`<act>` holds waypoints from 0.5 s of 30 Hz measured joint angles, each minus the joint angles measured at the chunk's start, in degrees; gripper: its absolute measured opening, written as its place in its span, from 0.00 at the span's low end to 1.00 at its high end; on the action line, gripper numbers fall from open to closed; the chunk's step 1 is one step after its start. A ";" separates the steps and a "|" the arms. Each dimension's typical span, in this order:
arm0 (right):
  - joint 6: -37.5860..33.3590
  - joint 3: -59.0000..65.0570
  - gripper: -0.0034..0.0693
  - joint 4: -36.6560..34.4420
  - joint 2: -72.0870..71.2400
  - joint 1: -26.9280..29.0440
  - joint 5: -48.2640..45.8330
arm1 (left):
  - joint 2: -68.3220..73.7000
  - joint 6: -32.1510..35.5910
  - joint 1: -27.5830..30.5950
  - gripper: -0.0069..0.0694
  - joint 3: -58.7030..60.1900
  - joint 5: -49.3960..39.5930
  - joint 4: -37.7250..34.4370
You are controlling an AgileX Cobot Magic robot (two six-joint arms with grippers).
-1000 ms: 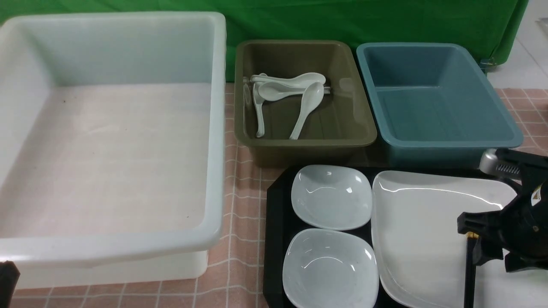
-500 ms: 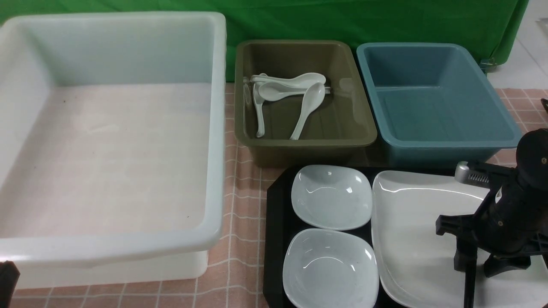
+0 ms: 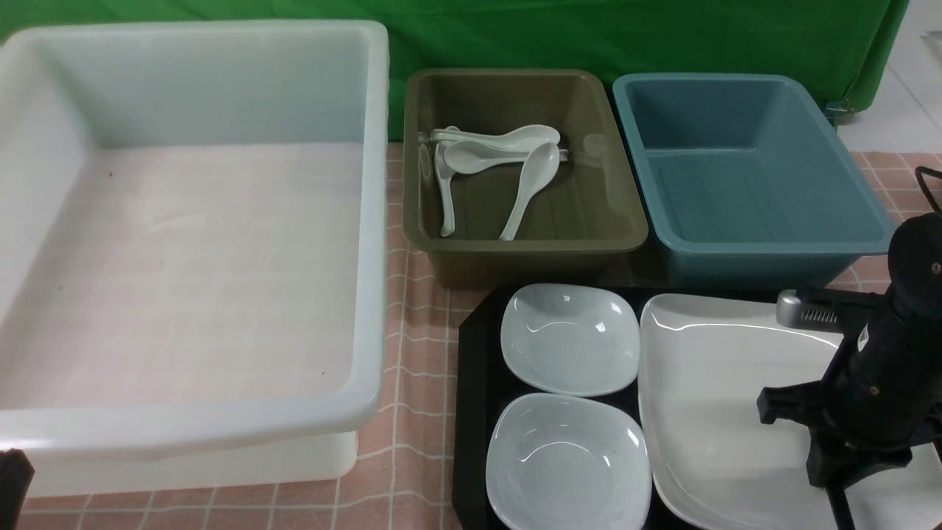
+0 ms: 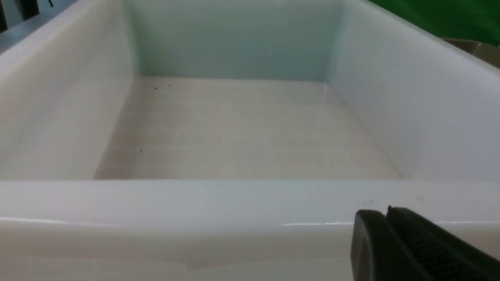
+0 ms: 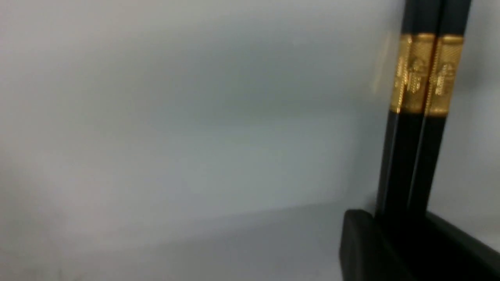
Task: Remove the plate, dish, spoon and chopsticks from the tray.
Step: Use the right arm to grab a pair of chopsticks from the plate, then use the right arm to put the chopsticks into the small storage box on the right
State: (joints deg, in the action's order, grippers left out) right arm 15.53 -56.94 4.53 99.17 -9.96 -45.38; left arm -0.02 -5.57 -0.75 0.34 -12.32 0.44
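right jaws are pinching the black chopsticks over the big white plate | left jaws just sitting pressed together

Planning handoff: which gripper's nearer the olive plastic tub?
Right. The right gripper is over the large white plate, nearer the tub; the left is beyond the big white bin.
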 joint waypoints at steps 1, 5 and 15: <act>-0.64 -0.37 0.28 0.00 -0.82 0.00 -1.73 | 0.00 0.00 0.00 0.12 0.00 0.00 0.00; -4.69 -4.63 0.28 0.00 -7.50 0.00 -9.53 | 0.00 0.00 0.00 0.12 0.00 0.00 0.00; -10.61 -21.23 0.28 1.02 -15.25 0.00 3.17 | 0.00 0.00 0.00 0.12 0.00 0.00 0.00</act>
State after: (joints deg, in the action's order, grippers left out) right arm 4.93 -78.17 5.55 83.92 -9.96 -42.21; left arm -0.02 -5.57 -0.75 0.34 -12.32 0.44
